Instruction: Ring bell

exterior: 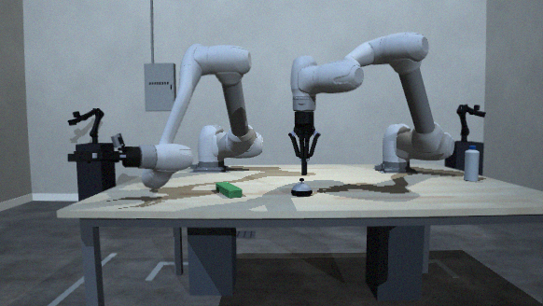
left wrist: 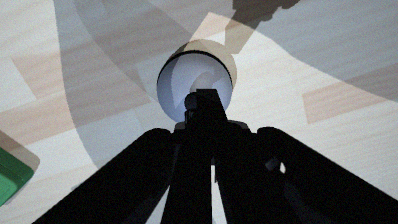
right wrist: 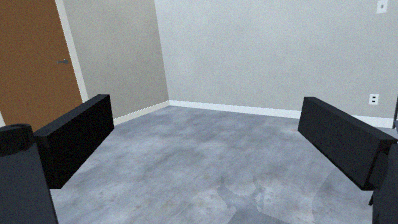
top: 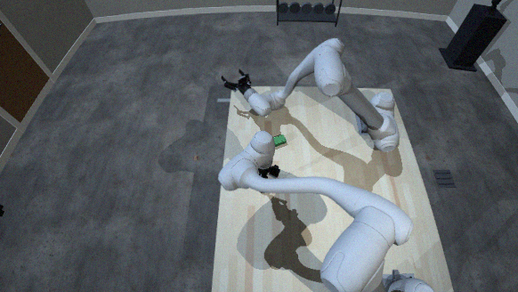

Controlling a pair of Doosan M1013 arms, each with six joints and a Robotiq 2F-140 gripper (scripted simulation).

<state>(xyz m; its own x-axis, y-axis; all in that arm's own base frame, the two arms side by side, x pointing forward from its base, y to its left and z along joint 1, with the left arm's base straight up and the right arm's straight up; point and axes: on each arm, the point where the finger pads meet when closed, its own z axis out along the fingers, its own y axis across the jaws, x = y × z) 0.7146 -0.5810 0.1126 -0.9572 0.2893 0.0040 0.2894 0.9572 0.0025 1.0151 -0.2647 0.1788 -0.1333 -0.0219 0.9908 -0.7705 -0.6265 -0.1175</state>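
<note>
"What is the bell made like?"

"A rounded, pale grey bell (exterior: 301, 188) (left wrist: 175, 90) with a smooth, glossy dome, a dark base and a small black button (exterior: 301, 180) on top. It stands upright on the pale wooden table (top: 409, 196) (exterior: 140, 215) (left wrist: 330, 110), whose planks show tan and pinkish patches."

"And above it?"

"The black, jointed left gripper (top: 270, 171) (exterior: 304, 169) (left wrist: 207, 100), pointing straight down. Its fingers are fully together, with nothing between them. In the exterior view there's a small gap over the button, which stands up from the dome."

"How is that arm bent?"

"The smooth white left arm (top: 289, 184) (exterior: 327, 76) reaches across high up, then drops at the wrist."

"The other one?"

"The white, rounded right arm (top: 329, 71) (exterior: 224, 58) folds down low, its wrist lying level. The black right gripper (top: 231, 75) (exterior: 71, 158) (right wrist: 207, 113) points out past the table edge, its flat, blocky fingers spread wide and holding nothing."

"Anything else on the wood?"

"A green, oblong block (top: 279, 140) (exterior: 229, 189) (left wrist: 12, 175), apart from the bell, and a pale, blue-capped cylindrical bottle (exterior: 471, 165), well away from it."
</note>
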